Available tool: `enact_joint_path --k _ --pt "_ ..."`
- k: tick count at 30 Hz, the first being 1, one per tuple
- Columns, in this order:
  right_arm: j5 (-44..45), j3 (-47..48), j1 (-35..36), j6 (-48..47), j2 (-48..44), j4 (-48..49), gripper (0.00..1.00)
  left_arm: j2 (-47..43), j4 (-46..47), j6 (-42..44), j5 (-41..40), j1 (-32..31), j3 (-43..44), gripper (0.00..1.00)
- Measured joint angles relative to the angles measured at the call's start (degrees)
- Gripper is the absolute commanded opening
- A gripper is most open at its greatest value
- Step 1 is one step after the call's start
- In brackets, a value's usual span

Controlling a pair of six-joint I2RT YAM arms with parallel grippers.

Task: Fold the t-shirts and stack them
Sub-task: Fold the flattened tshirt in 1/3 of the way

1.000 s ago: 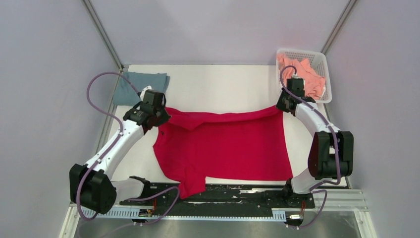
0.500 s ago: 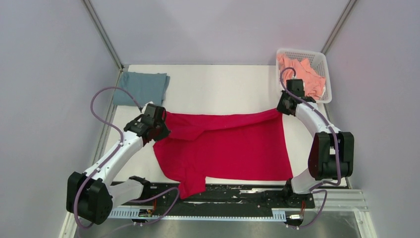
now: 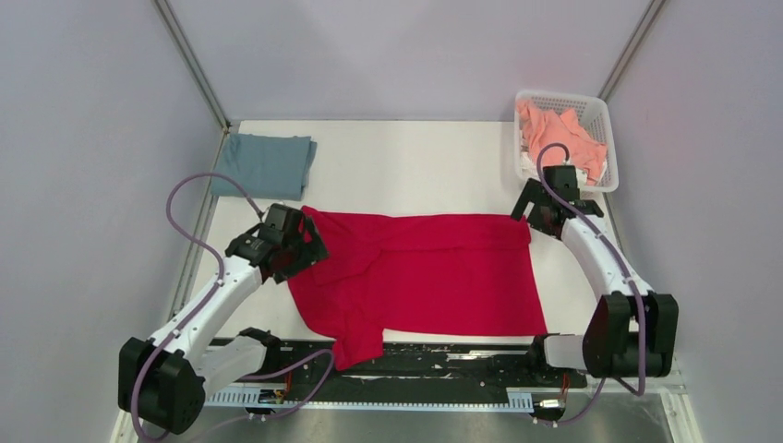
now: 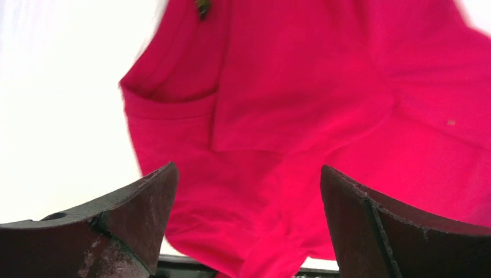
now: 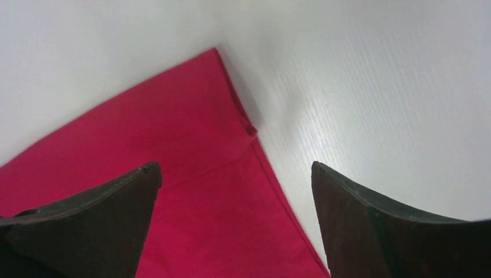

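Fingers of the left gripper stand wide apart and hold nothing, over the left end of the red shirt, where a layer of cloth is doubled over. The right gripper, also wide open and empty, is above the shirt's far right corner. The red shirt lies spread across the middle of the desk, one sleeve reaching over the near edge. The blue-grey shirt lies folded at the far left corner. The pink shirt sits crumpled in the white basket at the far right corner.
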Motion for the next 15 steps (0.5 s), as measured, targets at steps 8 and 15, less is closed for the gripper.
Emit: enact_joint_path --k 8,15 --pt "-16.3 -2.0 4.5 -2.3 -3.4 13.0 1.00 11.1 10.4 4.1 5.8 0.7 10.2 1.00" --pt "-19.9 -2.0 5.6 -2.8 13.3 17.7 1.00 35.1 22.5 5.9 15.8 5.6 16.2 1.00"
